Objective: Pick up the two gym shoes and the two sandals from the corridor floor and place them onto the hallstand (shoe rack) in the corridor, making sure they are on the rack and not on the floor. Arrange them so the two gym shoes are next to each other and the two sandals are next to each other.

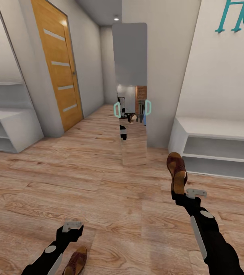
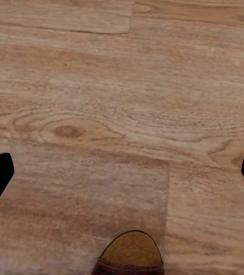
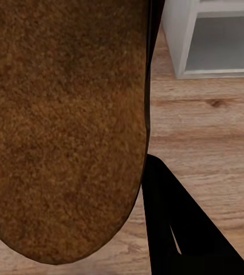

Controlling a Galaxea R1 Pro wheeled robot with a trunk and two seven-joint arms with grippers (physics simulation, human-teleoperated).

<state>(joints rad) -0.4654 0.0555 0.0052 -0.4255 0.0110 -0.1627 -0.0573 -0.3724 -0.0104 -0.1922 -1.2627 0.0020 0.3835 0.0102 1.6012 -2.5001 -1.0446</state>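
The right gripper (image 1: 180, 193) holds one sandal (image 1: 177, 171) between its fingers, lifted before the hallstand (image 1: 217, 130), whose compartments look empty. The left gripper (image 1: 73, 228) hangs open-fingered; second sandal (image 1: 76, 261) lies just behind them on the corridor floor (image 1: 99, 183).

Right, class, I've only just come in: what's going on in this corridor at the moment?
A two-armed robot is tidying sandals onto a shoe rack. Its right gripper is shut on one brown sandal, held up off the wood floor and pointing toward the white shoe rack at the right wall. The other sandal lies on the floor beside the left gripper, which is open above the planks with nothing in it. The rack's compartments look empty.
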